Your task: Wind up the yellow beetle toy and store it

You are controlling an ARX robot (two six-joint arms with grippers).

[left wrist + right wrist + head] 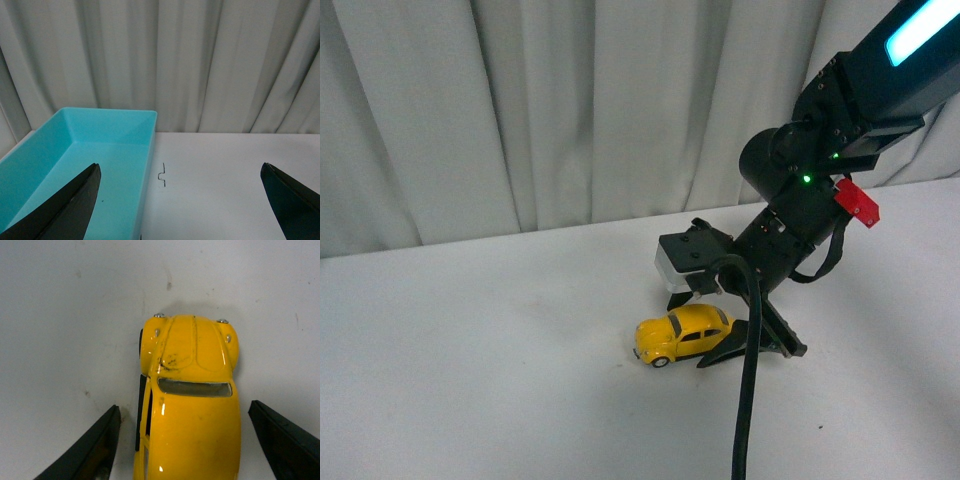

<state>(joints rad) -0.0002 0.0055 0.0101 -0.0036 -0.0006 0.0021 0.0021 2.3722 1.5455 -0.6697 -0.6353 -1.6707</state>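
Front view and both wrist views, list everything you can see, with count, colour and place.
yellow beetle toy: one, glossy yellow, on its wheels on the table, between the right gripper's fingers
bin: one, turquoise, on the table in the left wrist view, nothing visible inside
dark squiggle: one, on the table beside the bin; cannot tell what it is
table: one, white, under everything
curtain: pleated, off-white, behind the table
right arm: black, with a red tag and a black cable, reaching down to the toy
right gripper: black, open, straddling the toy
left gripper: black, open, holding nothing, facing the bin
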